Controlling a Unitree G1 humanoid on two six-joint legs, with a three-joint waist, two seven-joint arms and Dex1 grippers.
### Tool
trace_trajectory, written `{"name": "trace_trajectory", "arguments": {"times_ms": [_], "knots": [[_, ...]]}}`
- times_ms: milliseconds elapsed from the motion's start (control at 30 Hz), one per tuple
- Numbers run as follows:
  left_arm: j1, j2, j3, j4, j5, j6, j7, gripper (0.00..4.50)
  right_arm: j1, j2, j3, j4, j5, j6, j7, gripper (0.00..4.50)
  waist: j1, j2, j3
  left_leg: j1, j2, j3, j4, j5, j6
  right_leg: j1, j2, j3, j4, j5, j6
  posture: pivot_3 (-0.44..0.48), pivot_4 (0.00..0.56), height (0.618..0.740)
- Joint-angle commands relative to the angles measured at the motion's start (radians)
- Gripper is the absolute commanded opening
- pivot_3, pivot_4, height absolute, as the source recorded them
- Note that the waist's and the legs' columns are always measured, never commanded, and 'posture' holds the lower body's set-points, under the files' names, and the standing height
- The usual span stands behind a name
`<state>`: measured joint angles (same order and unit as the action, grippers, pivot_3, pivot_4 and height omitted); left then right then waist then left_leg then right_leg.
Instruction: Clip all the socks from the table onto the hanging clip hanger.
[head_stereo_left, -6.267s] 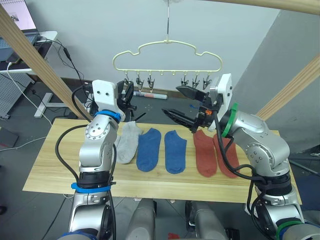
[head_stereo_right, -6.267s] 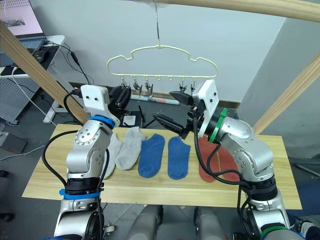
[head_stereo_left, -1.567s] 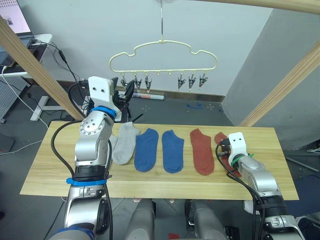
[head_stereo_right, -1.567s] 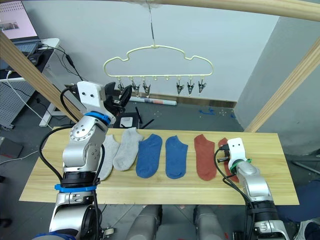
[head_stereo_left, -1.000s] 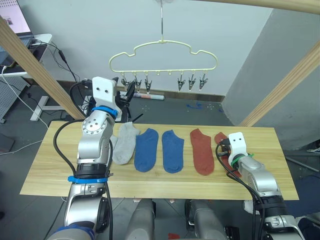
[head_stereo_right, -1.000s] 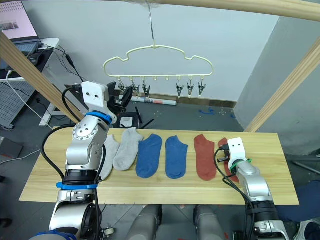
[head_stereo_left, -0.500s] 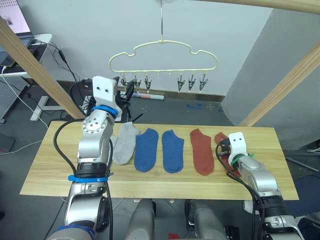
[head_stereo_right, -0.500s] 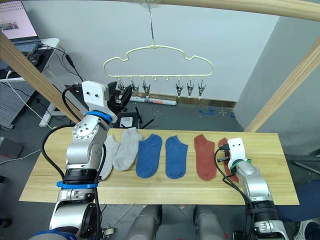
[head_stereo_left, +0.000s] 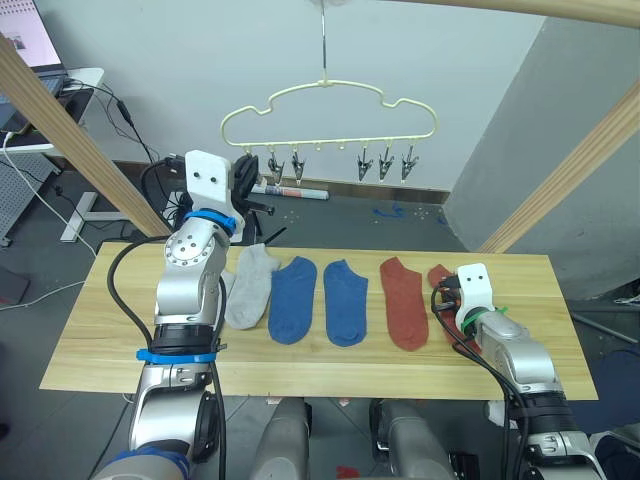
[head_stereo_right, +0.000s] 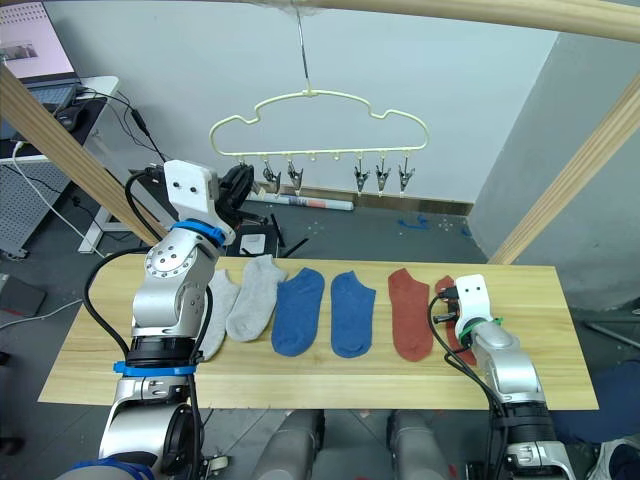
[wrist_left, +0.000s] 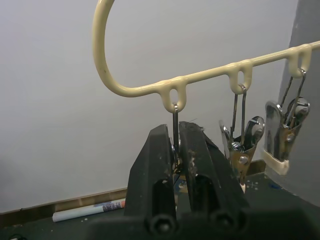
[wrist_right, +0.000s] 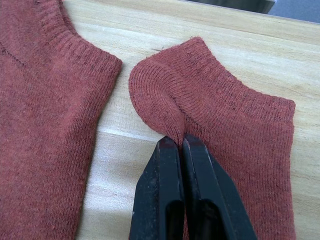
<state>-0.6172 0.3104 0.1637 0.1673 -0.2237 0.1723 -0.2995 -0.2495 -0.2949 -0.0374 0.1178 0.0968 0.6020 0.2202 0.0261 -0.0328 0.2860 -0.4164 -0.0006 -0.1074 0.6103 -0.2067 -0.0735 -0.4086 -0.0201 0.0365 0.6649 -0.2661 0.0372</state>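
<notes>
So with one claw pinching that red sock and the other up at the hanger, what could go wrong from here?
The right gripper pinches only a small fold at the edge of the red sock, so it might slip free when lifted. The left gripper is shut on the end clip of the clip hanger, which hangs from one thin hook; any pull could swing it and spoil the line-up.

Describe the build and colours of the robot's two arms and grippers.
Both arms are silver-grey metal with white wrist blocks and looping black cables. The left arm wears blue bands, the right arm a green one. The left gripper and right gripper have black fingers.
</notes>
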Motion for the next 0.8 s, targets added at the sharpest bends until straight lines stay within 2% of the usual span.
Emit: {"name": "trace_trajectory", "arguments": {"times_ms": [33, 167, 233, 333, 500, 600, 800], "knots": [[-0.016, 0.012, 0.024, -0.048, -0.058, 0.066, -0.028, 0.01, 0.021, -0.039, 0.05, -0.152, 0.003, -0.038, 0.087, 0.0, -0.001, 0.0, 0.0, 0.0, 0.0, 0.0, 0.0, 0.0, 0.0, 0.0, 0.0, 0.0, 0.0, 0.0, 0.0, 0.179, 0.301, 0.74], [-0.016, 0.032, 0.06, -0.084, -0.161, 0.209, -0.065, 0.01, 0.024, -0.071, 0.133, -0.316, 0.056, -0.027, 0.226, 0.0, -0.005, 0.001, 0.001, 0.0, 0.0, 0.0, 0.0, 0.0, 0.0, 0.0, 0.0, 0.0, 0.0, 0.0, 0.001, 0.183, 0.303, 0.74], [-0.016, 0.055, 0.127, -0.108, -0.305, 0.396, -0.085, 0.01, -0.007, -0.031, 0.171, -0.421, 0.13, 0.055, 0.267, 0.0, -0.01, 0.001, 0.001, 0.0, 0.001, 0.0, 0.0, 0.0, 0.0, 0.0, 0.001, 0.0, 0.001, -0.001, 0.001, 0.185, 0.302, 0.74], [-0.027, 0.084, 0.212, -0.107, -0.461, 0.59, -0.08, 0.01, -0.062, 0.047, 0.195, -0.462, 0.167, 0.13, 0.24, 0.0, -0.022, 0.001, 0.001, 0.001, 0.005, -0.001, 0.0, 0.0, 0.0, -0.001, 0.003, -0.001, 0.002, -0.001, 0.002, 0.187, 0.299, 0.74], [-0.089, 0.088, 0.356, -0.065, -0.708, 0.859, 0.007, 0.01, -0.175, 0.17, 0.219, -0.437, 0.178, 0.187, 0.17, 0.0, -0.021, 0.001, 0.001, 0.001, 0.008, -0.002, 0.001, 0.001, -0.001, -0.001, 0.003, -0.003, 0.006, -0.003, 0.005, 0.19, 0.297, 0.74], [-0.112, 0.085, 0.394, -0.047, -0.78, 0.93, 0.047, 0.01, -0.215, 0.223, 0.217, -0.402, 0.182, 0.19, 0.151, 0.0, -0.018, 0.001, 0.001, 0.001, 0.008, -0.002, 0.002, 0.001, -0.001, -0.002, 0.002, -0.003, 0.009, -0.003, 0.005, 0.19, 0.292, 0.74], [-0.118, 0.074, 0.403, -0.051, -0.82, 0.936, 0.095, 0.01, -0.27, 0.273, 0.215, -0.385, 0.188, 0.187, 0.134, 0.0, -0.008, 0.001, 0.001, 0.001, 0.009, -0.001, 0.001, 0.001, -0.002, -0.004, 0.002, -0.002, 0.009, 0.0, 0.0, 0.192, 0.288, 0.74]]}}
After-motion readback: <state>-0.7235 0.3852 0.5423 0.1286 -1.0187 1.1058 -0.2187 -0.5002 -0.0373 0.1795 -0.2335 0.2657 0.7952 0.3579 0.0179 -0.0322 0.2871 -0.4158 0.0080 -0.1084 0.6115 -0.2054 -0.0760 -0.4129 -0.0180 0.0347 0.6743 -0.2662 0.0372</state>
